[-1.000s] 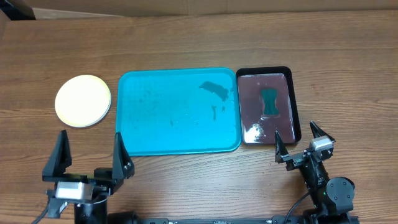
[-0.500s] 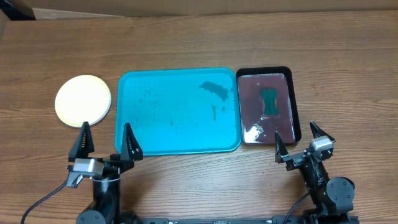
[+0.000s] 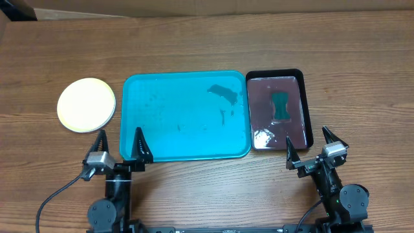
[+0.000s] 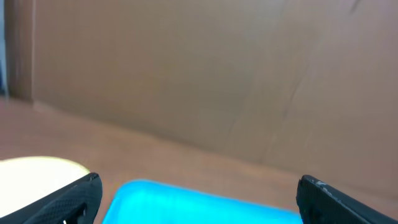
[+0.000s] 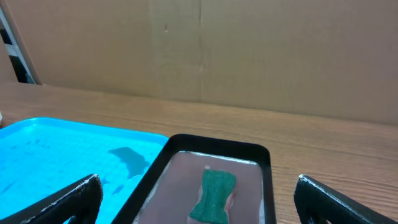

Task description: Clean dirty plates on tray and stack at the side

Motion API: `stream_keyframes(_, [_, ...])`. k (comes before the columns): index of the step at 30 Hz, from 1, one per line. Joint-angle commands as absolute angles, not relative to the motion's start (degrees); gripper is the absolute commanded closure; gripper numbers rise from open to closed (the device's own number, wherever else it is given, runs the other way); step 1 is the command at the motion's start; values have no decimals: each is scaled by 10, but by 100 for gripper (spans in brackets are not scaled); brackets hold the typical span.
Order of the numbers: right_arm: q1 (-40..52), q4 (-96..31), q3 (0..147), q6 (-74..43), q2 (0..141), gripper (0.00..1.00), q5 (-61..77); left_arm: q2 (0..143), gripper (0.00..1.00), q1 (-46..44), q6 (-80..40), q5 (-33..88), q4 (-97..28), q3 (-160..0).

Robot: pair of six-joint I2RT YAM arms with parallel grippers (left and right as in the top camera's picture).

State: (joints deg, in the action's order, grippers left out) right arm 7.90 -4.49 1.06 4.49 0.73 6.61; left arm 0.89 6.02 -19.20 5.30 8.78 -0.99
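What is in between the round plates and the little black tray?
The big turquoise tray lies between the plates and the black tray. It holds only dark smears. The overhead view shows this best.

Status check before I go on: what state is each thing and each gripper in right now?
Plates: off the tray, on the table to its left; top face clean.
Turquoise tray: no plates on it, dark smears on its floor.
Black tray: holds dark liquid.
Sponge: lying in the black tray's liquid.
Left gripper: open, empty.
Right gripper: open, empty.
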Motion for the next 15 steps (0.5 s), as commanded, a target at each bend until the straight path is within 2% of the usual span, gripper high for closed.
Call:
stream_keyframes(1, [77, -42, 4, 44, 2, 0, 61, 2, 0, 60, -190, 50, 35, -3])
stream_keyframes(5, [77, -42, 4, 44, 2, 0, 61, 2, 0, 60, -145, 48, -44, -3])
stream_keyframes(9, [77, -42, 4, 44, 2, 0, 61, 2, 0, 59, -79, 49, -42, -3])
stream_keyframes(15, [77, -42, 4, 44, 2, 0, 61, 2, 0, 59, -77, 49, -41, -3])
